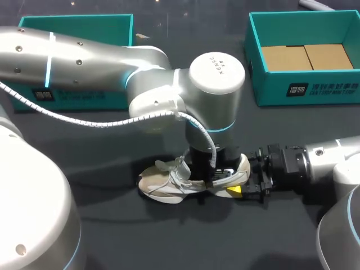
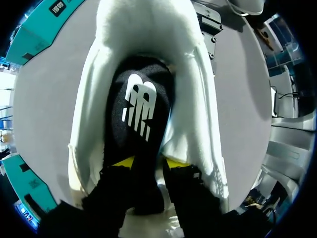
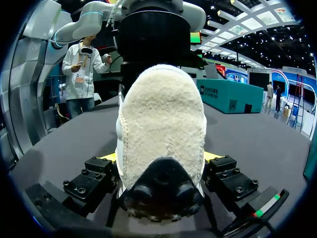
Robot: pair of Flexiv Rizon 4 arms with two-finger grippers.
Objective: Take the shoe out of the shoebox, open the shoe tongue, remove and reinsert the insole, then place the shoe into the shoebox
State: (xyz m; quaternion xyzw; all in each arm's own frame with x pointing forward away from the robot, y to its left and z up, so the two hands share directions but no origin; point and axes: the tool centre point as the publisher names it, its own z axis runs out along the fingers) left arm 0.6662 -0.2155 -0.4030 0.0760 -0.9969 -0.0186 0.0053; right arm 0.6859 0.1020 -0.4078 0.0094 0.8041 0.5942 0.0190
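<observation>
Two yellow-tipped fingers of the left gripper stood close together inside the shoe, pinching a narrow part of the black insole between them. The rest of the insole, marked with a white logo, lay in the shoe's opening ahead of the fingers. The right gripper clasped the shoe's fuzzy heel from both sides, one yellow tip against each flank, low over the table. The pale shoe sat on the table near the middle, toe toward my left, heel toward my right, with its laces loose. The left arm came down on it from above, and the right arm lay almost level behind the heel. Well apart, at the far edge, stood two teal boxes: the left box, and the right box with brown cardboard in it.
</observation>
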